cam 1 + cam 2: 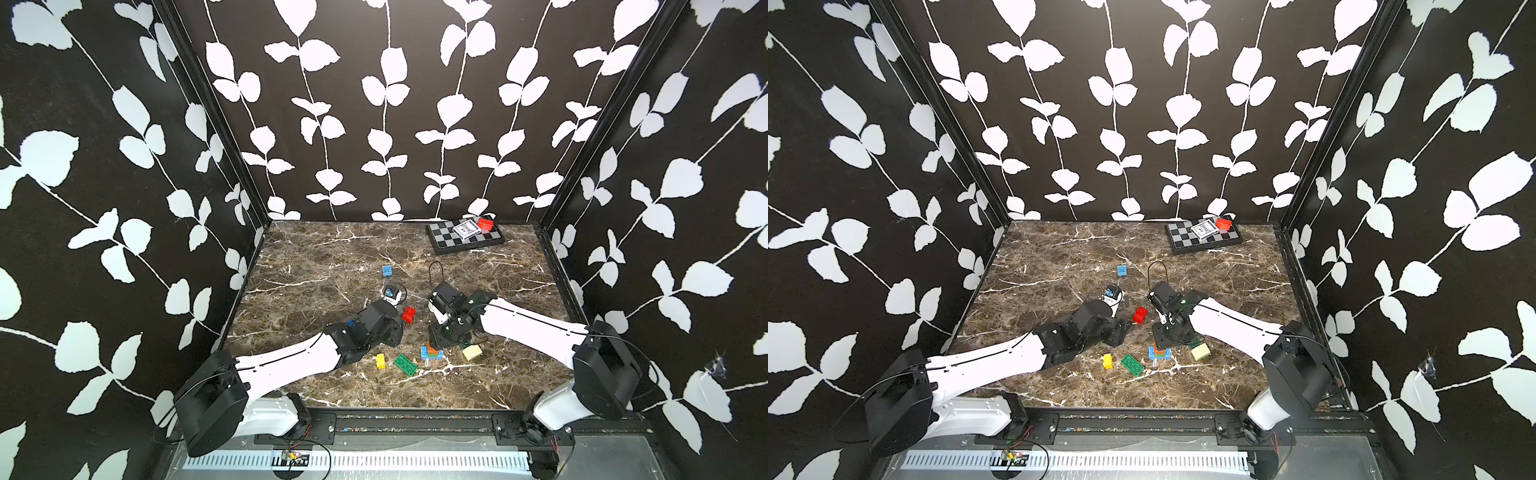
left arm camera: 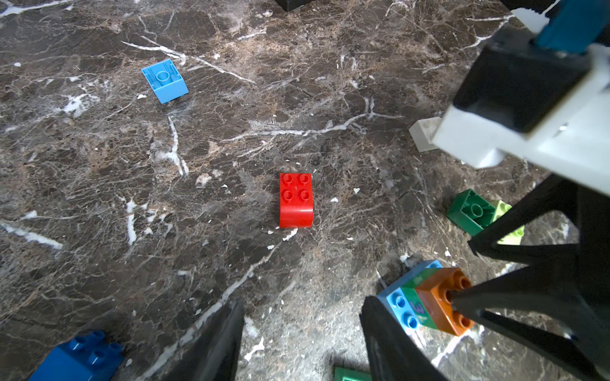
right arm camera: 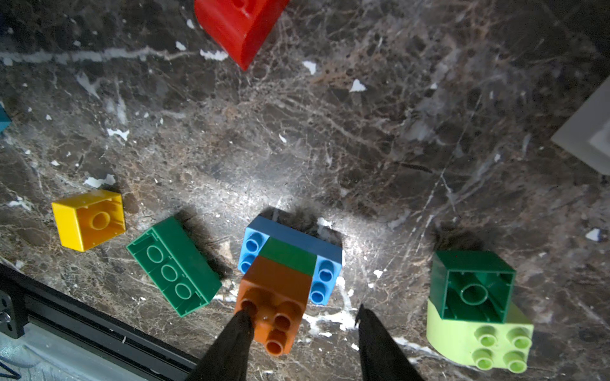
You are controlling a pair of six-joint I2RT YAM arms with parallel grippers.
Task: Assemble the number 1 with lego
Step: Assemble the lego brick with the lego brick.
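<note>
A lego stack stands near the table's front: an orange brick (image 3: 274,290) on a green one (image 3: 290,254) on a light blue oblong base (image 3: 326,273), seen in both top views (image 1: 432,352). My right gripper (image 3: 303,313) hangs over it, open. One fingertip (image 3: 244,318) touches a stud on the orange brick, and the other is off to the side. My left gripper (image 2: 302,305) is open and empty just left of the stack, well above the marble. A red brick (image 2: 296,199) lies ahead of it.
Loose lego around: yellow brick (image 3: 89,219), green oblong (image 3: 173,265), a green square brick (image 3: 472,287) on a light green one (image 3: 478,343), light blue (image 1: 388,271), white (image 2: 424,133), dark blue (image 2: 79,359). A chessboard (image 1: 446,243) carrying a red brick (image 1: 485,225) sits back right.
</note>
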